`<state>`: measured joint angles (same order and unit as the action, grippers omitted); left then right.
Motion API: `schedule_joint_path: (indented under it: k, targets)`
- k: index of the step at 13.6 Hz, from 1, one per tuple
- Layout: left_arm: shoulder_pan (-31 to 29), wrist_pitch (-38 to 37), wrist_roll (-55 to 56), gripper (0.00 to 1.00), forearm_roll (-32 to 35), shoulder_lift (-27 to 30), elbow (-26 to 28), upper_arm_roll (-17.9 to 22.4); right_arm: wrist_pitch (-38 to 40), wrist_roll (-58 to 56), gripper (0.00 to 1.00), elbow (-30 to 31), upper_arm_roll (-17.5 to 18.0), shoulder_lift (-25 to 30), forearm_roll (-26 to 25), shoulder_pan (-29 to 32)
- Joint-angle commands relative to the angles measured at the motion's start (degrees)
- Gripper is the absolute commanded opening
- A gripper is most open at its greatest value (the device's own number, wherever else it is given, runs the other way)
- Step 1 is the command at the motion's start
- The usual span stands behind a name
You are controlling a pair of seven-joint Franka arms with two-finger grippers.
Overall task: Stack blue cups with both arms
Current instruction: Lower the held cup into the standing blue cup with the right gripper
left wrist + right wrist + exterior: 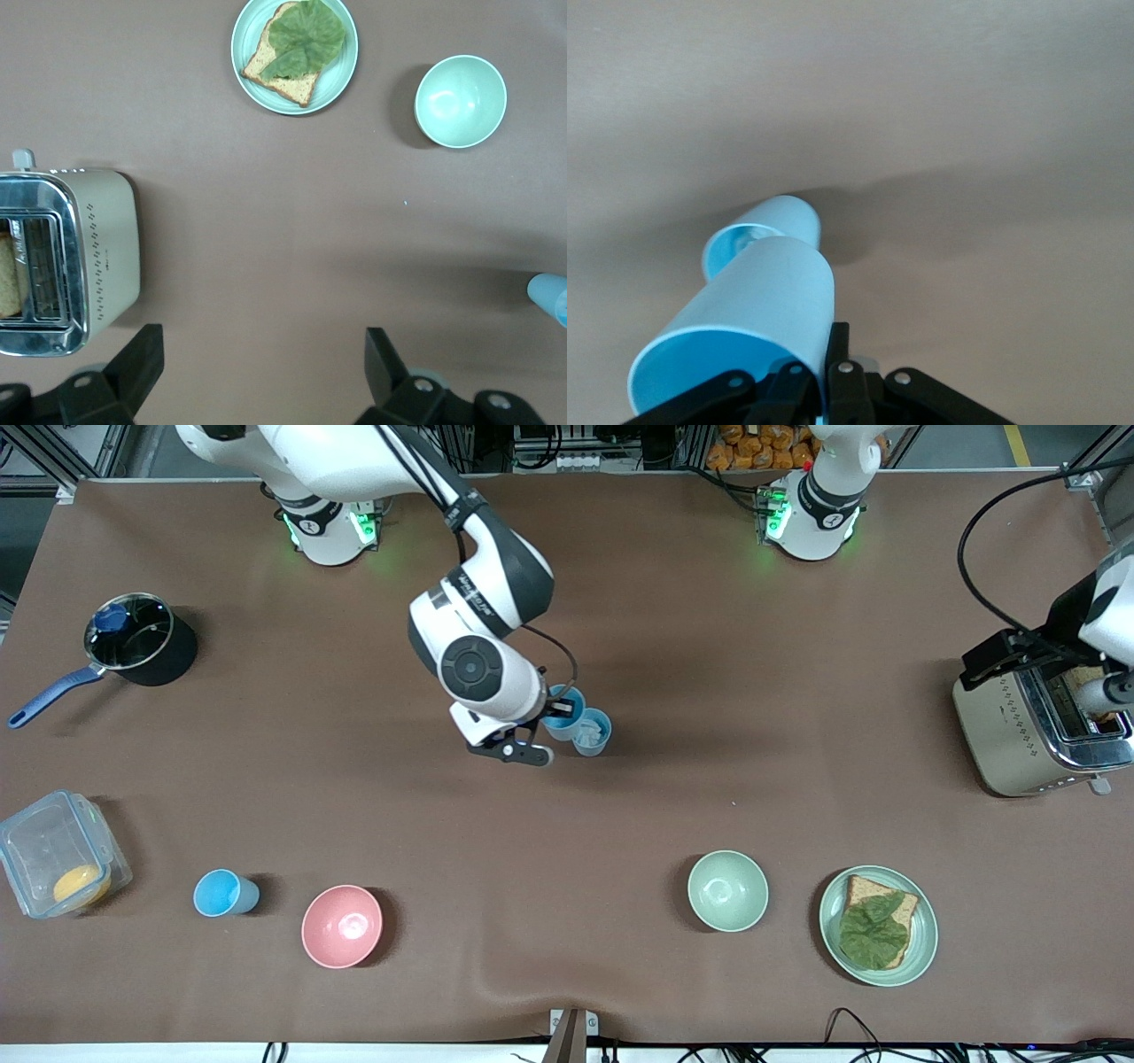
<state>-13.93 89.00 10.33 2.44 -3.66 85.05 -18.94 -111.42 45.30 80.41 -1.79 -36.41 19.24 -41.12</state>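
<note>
My right gripper (560, 710) is shut on the rim of a blue cup (567, 722) at the middle of the table, one finger inside it and one outside (838, 341). The held cup (757, 310) sits right beside a paler grey-blue cup (592, 732), which shows past it in the right wrist view (766, 232). A third blue cup (226, 893) stands near the front camera toward the right arm's end, beside the pink bowl. My left gripper (1014, 657) waits open and empty (263, 372) above the toaster's end of the table.
A toaster (1036, 726) holds bread at the left arm's end. A plate with bread and lettuce (921, 948), a pale green bowl (727, 890) and a pink bowl (342, 926) lie near the front camera. A black pot (137, 642) and a clear box (58, 855) are at the right arm's end.
</note>
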Motion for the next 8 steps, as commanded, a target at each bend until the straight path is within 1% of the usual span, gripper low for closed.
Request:
schedule_joint_path:
  k: [1, 3, 4, 5, 7, 8]
  targets:
    - [-1.4, -1.5, -2.9, 1.0, 0.4, 1.2, -0.4, -0.6, -1.5, 2.4, 0.0, -3.2, -0.8, -2.8, 1.3, -1.9]
    - [-1.2, -2.3, -3.1, 1.0, 0.4, 2.3, -0.1, 0.1, -2.1, 2.7, 0.0, -3.2, -0.8, -3.5, 1.4, -2.6]
    - [-0.1, -2.5, -3.2, 1.0, 0.4, 2.5, -0.1, 1.8, -3.1, 2.6, 0.0, -3.2, -0.8, -4.0, 1.5, -2.7]
    - [2.0, -2.7, -3.2, 1.0, 0.4, 3.0, -0.1, 4.1, -3.1, 2.6, 0.0, -3.1, -0.8, -4.3, 1.5, -2.7]
    - [8.5, -2.7, -3.2, 1.0, -0.2, 3.2, -0.1, 10.7, -3.1, 2.7, 0.0, -2.9, -0.8, -4.5, 1.6, -3.1]
    - [10.3, -2.8, -3.1, 1.0, -1.0, 3.3, -0.1, 13.0, -3.1, 2.6, 0.0, -2.9, -0.8, -4.6, 1.6, -3.2]
